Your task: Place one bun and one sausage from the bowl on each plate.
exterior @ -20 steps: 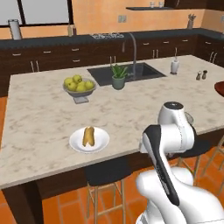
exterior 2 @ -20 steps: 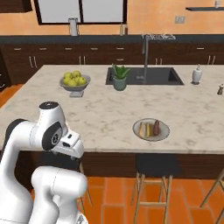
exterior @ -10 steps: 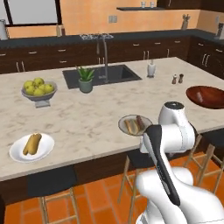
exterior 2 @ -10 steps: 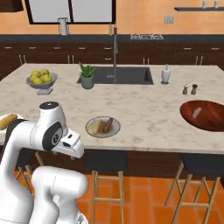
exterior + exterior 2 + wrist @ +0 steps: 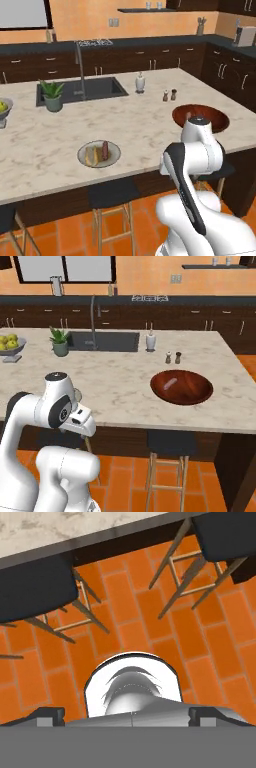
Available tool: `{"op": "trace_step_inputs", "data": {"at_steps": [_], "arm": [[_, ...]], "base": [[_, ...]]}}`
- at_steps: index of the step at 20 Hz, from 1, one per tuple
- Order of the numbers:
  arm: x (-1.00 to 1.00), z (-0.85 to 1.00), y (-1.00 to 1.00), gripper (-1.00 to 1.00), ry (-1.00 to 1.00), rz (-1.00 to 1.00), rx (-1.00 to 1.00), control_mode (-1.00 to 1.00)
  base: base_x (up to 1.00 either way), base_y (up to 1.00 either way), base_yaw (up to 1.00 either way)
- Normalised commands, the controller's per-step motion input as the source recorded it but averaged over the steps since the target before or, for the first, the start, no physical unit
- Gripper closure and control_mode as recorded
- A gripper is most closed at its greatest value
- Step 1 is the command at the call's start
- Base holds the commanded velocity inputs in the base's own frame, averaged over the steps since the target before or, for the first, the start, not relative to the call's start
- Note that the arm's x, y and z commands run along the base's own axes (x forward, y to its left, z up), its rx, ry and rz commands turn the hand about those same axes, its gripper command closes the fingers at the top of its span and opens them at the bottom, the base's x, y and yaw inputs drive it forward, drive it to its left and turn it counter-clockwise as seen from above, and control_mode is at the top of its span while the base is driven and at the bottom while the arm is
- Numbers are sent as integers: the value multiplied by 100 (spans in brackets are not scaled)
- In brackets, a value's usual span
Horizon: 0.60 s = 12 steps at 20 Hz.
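The gripper (image 5: pixel 128 714) is held wide open and empty, tucked low over the floor, well short of the bowl (image 5: pixel 182 387).

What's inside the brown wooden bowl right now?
In the right base view the bowl holds one pale elongated piece, probably a bun or sausage; I can't tell which. In the left base view the robot's arm covers the bowl's near part.
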Motion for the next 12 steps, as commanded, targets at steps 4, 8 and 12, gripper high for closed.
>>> {"op": "trace_step_inputs", "data": {"at_steps": [4,8,12], "arm": [[0,0,0,-100,0,0,0,100],[0,0,0,-100,0,0,0,100],[0,0,0,-100,0,0,0,100]], "base": [[18,-100,-4],[51,-100,-3],[49,-56,0]]}}
